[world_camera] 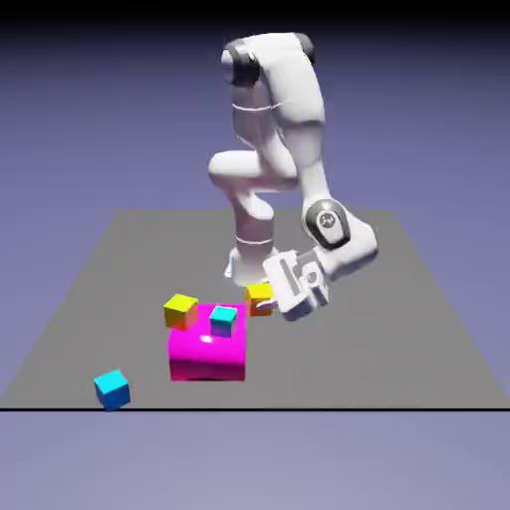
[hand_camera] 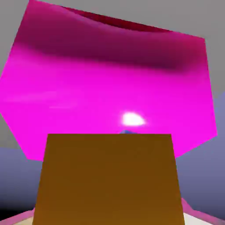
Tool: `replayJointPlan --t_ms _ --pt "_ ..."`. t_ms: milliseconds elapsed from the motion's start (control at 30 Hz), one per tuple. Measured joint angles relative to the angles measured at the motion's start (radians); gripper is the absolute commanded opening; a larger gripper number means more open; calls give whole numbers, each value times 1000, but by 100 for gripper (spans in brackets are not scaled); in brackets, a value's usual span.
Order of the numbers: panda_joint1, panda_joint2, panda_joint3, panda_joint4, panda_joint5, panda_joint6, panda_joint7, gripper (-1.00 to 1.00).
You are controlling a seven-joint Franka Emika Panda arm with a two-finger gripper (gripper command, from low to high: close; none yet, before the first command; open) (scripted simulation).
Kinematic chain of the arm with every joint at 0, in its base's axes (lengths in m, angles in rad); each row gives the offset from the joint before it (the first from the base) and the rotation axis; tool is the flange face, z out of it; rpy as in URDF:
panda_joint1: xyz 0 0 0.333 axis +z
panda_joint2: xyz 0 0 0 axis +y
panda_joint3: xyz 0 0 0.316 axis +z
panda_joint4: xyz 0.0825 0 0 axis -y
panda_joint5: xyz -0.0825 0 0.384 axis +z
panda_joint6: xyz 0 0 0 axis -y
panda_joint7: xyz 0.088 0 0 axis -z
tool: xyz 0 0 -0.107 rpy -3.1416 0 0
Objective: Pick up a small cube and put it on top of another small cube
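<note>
Gripper (world_camera: 271, 295) is tilted sideways, low over the table (world_camera: 418, 329), with the small orange cube (world_camera: 259, 297) at its fingertips. In the hand view that cube (hand_camera: 109, 178) fills the bottom middle, large and centred, hiding both tips, so the jaws look closed onto it, narrowed to cube width; actual pad contact can't be seen. The cube sits just beside the far corner of the magenta block (world_camera: 207, 351), seemingly a bit off the table, can't confirm. The magenta block (hand_camera: 110, 83) looms right behind it in the hand view, so the hand points across it. 1 cyan cube (world_camera: 223, 319) rests on the magenta block's top, a yellow cube (world_camera: 180, 311) touches its far left corner, and another cyan cube (world_camera: 113, 388) lies well apart near the front edge. My guess: carry phase, the low sideways hold suits sliding over toward a small cube.
</note>
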Motion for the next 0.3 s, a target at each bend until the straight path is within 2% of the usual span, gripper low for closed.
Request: replayJointPlan --t_ms 67,167,200,300 --pt "14 -68 -73 9 39 37 -55 -100" --pt "-30 1 -133 0 -69 105 7 -100" --pt "-42 29 -150 -4 -110 127 33 100" --pt "-5 -1 -132 0 -70 105 7 100"
